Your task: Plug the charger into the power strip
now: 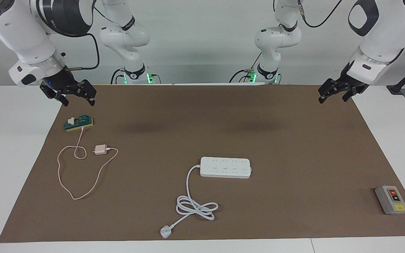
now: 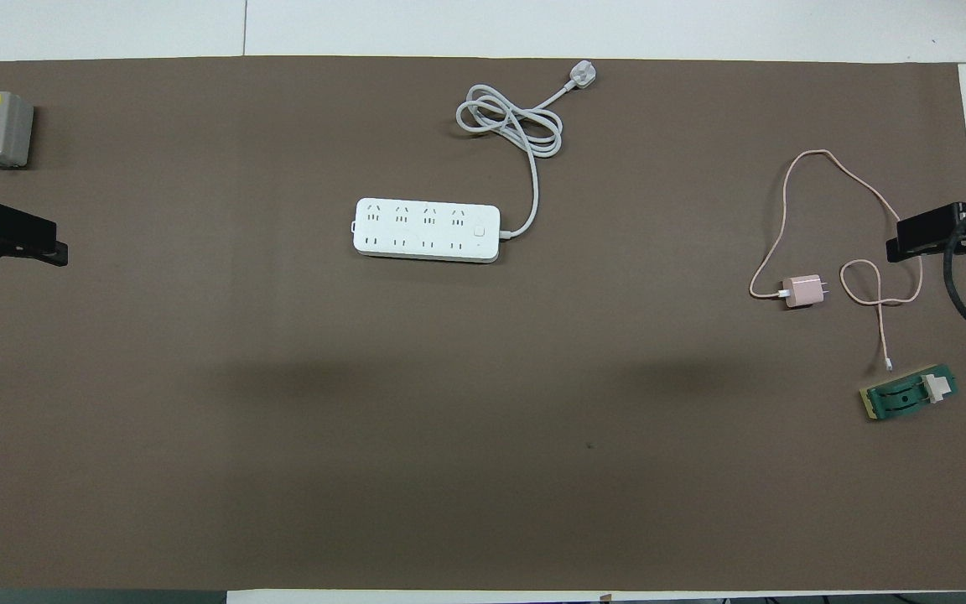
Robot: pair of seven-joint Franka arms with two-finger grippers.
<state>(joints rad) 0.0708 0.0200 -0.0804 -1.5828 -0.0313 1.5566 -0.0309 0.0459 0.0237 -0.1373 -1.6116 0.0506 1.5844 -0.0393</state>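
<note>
The power strip (image 1: 225, 167) lies flat at the centre of the facing view, sockets up, on the brown mat (image 1: 202, 116) covering the bench (image 1: 9, 147). Its white cord (image 1: 195, 205) runs to a loose coil lower in the frame and ends in a white plug (image 1: 166, 232) near the bottom edge of the mat. The charger (image 1: 100, 150) lies on its side in the left half of the frame, well apart from the strip, unplugged, prongs pointing toward the frame's left. Its pink cable (image 1: 79, 175) loops down and back up to end beside a green block (image 1: 78, 123) just above the charger. A grey switch box (image 1: 391, 200) sits at the lower right. The right gripper (image 1: 77, 96) hangs at upper left, above the mat's corner near the green block, fingers apart and empty. The left gripper (image 1: 333, 93) hangs at upper right over the mat's other corner, fingers likewise apart and empty.
</note>
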